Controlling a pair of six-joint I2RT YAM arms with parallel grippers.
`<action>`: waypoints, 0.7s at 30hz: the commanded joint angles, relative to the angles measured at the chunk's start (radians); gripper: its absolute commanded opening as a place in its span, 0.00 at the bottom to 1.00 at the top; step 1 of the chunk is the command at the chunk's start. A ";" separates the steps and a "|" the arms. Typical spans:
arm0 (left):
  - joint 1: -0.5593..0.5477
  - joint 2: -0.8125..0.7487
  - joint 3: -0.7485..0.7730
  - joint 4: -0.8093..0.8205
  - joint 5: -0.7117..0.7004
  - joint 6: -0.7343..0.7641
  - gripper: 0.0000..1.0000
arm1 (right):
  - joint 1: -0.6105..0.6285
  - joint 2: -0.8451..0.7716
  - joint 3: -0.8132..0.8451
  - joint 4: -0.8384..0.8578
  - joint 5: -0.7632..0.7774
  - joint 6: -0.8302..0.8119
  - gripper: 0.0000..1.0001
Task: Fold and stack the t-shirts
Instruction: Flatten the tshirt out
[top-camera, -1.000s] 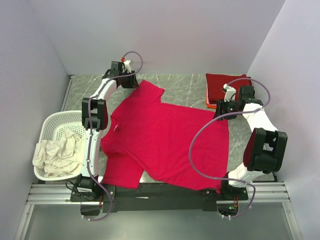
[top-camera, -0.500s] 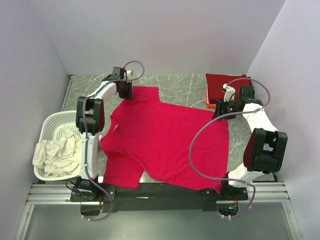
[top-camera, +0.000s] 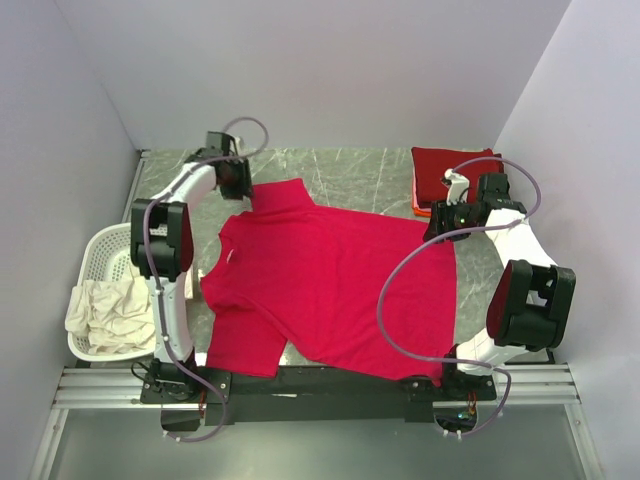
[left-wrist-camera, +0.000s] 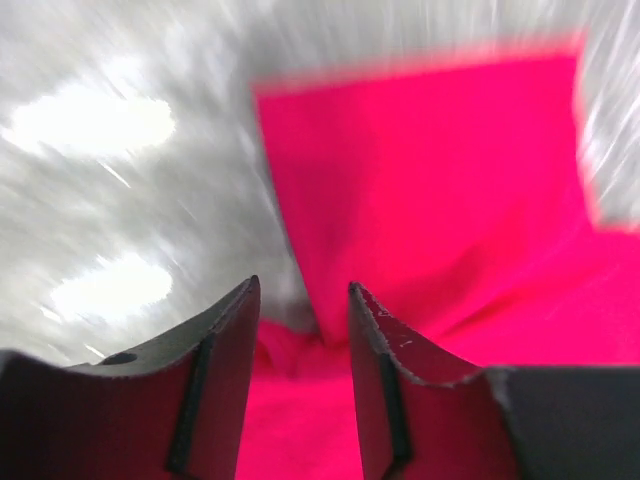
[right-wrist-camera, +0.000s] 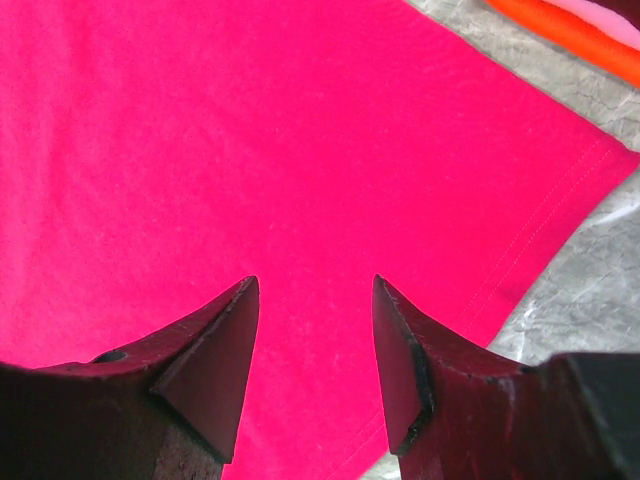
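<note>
The large bright crimson-red cotton t-shirt (top-camera: 330, 280) lies spread flat just to the right of the white slotted plastic laundry basket (top-camera: 100, 245). Its near edge reaches the front edge of the grey marbled table (top-camera: 370, 170).

The left gripper (top-camera: 240, 185) sits beyond the basket at the shirt's far sleeve. In the blurred wrist view its jaws stand part open, with the red cloth lying beyond them, so it reads as holding nothing.

The right gripper (top-camera: 440, 222) is well apart from the basket, over the far hem corner. Its fingers (right-wrist-camera: 215, 345) are parted and the cloth between them is flat and unwrinkled, so it appears to hold nothing.

**Risks:**
- The sleeve is not pinched. A quick sweep could shift the cloth and leave a half-made fold.
- With the hem corner not held, a pull on the sleeve could drag the whole shirt toward the basket and bunch it.
- The right arm's light purple cable (top-camera: 385, 300) loops over the cloth and could catch it.
- The folded dark maroon and orange stack (top-camera: 450, 165), across the shirt from the basket, sits close to the right gripper and could be nudged.

**Writing:** none can be read. A pale fleck at the collar (top-camera: 234, 256) may be a neck label, too small to tell.
</note>
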 joint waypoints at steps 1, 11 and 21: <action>0.084 0.037 0.104 0.081 0.092 -0.116 0.46 | -0.006 -0.039 -0.009 0.003 -0.023 -0.019 0.56; 0.114 0.255 0.326 0.077 0.231 -0.209 0.47 | -0.008 -0.018 -0.004 0.006 -0.017 -0.018 0.56; 0.083 0.350 0.407 -0.026 0.211 -0.175 0.42 | -0.006 -0.005 -0.001 0.004 -0.007 -0.018 0.56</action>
